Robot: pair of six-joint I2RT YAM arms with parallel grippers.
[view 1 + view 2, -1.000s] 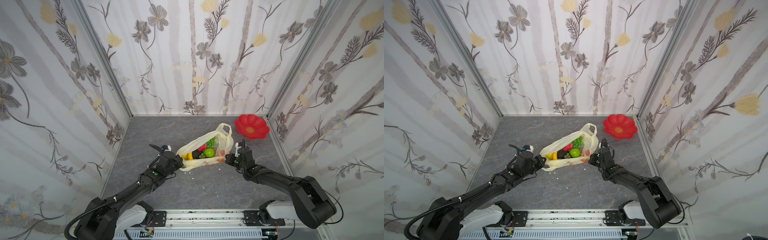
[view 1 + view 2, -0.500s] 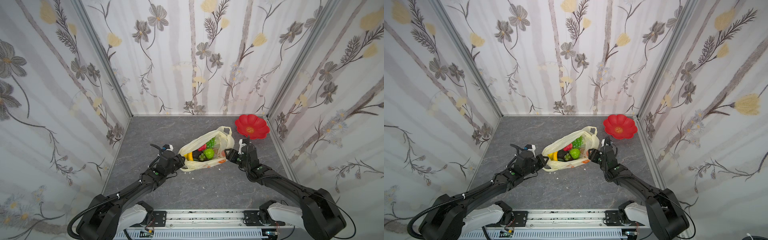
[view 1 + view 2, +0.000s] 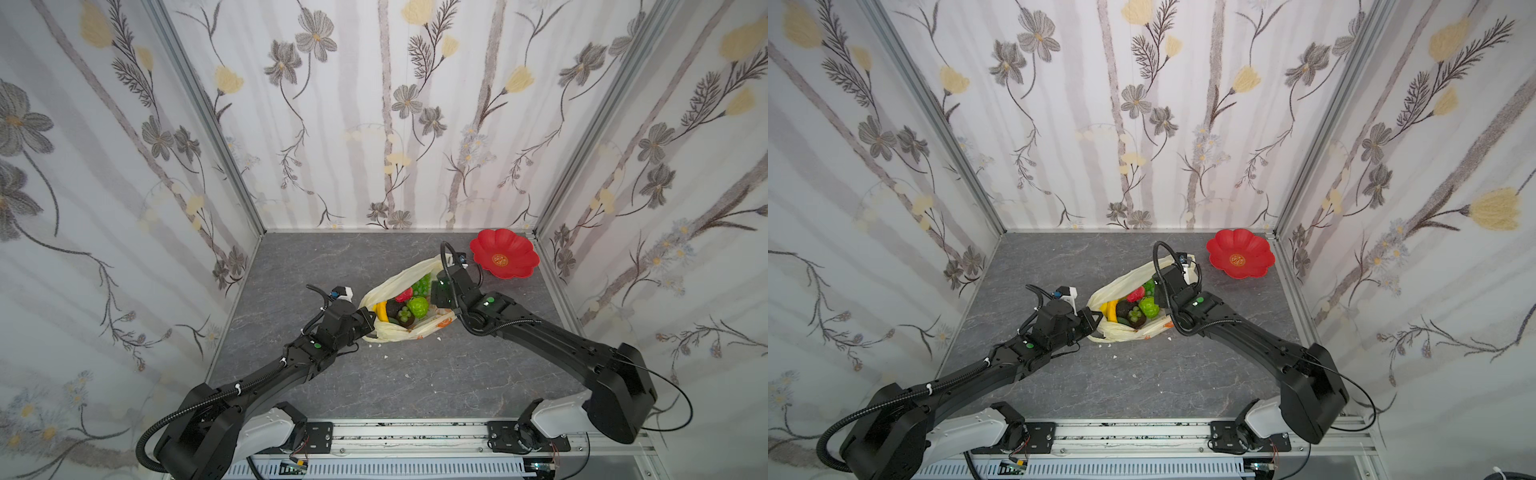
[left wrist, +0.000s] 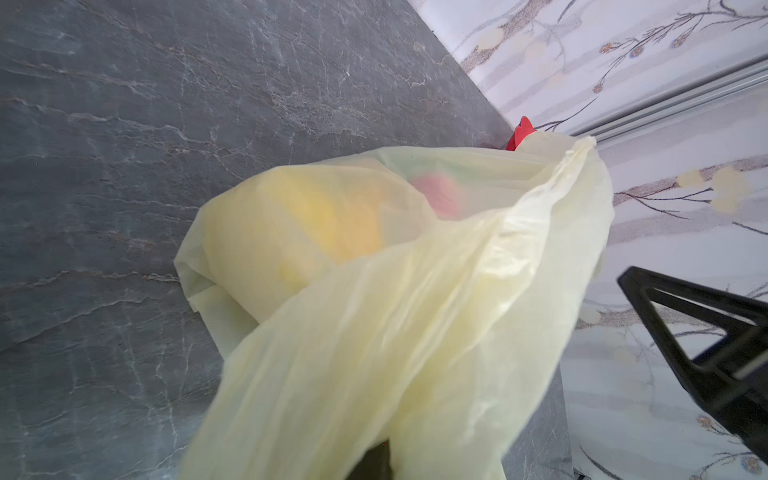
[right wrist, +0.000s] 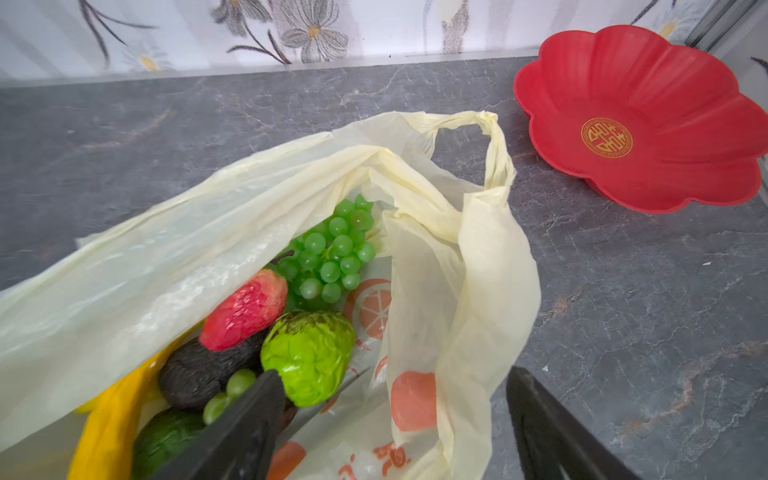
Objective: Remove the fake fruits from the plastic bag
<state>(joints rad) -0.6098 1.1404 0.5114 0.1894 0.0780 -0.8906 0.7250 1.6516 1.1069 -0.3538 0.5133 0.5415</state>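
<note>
The pale-yellow plastic bag (image 3: 399, 333) (image 3: 1121, 333) lies mid-table with its mouth open. Inside show the fake fruits: green grapes (image 5: 332, 253), a red strawberry (image 5: 245, 309), a bumpy green custard apple (image 5: 309, 353) (image 3: 417, 306), a dark fruit (image 5: 199, 374), a yellow banana (image 5: 108, 419) (image 3: 380, 311) and a green avocado (image 5: 166, 436). My left gripper (image 3: 371, 318) (image 3: 1096, 318) is shut on the bag's left edge; film (image 4: 415, 311) hides its fingertips. My right gripper (image 5: 390, 374) (image 3: 436, 293) is open above the bag's right edge. One finger is over the fruits, the other over the table outside.
A red flower-shaped plate (image 3: 503, 258) (image 3: 1240, 258) (image 5: 640, 120) sits in the back right corner, close to the bag's loop handle (image 5: 494, 158). Floral walls close in the grey table (image 3: 332, 266) on three sides. Small white crumbs lie in front of the bag.
My right gripper has opened and moved from beside the bag's right end to over its mouth. The left gripper has kept its hold in place.
</note>
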